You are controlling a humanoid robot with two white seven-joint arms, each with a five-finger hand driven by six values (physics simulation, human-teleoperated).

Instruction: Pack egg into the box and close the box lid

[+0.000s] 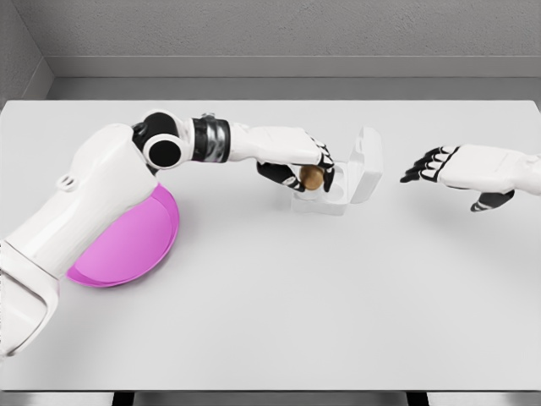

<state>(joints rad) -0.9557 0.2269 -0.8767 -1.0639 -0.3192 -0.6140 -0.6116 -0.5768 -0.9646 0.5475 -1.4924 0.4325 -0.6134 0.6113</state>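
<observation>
head view frames one white table (279, 321), on which one egg, one box and one bowl are counted, with two hands over it.

the egg (312, 177) is seen as a small brown rounded thing, duller and darker than the white box and table. it is gripped in the left hand (297, 169), whose black-jointed fingers are curled around it, so that only part of its surface is shown. the egg is held just above the open tray of the box (330, 196), at the tray's left side; whether it touches the tray cannot be told.

the box is white and small, and is placed near the middle of the table, slightly toward the far edge. its lid (368, 163) is raised, standing nearly upright on the right side of the tray, with its inner face turned toward the left hand.

the right hand (441, 165) is held to the right of the box, apart from the lid, with its fingers stretched out toward it and nothing grasped in them.

one pink bowl (139, 241) is set on the table at the left, well apart from the box; much of it is covered by the left arm, which is reached across it from the lower left corner.
</observation>
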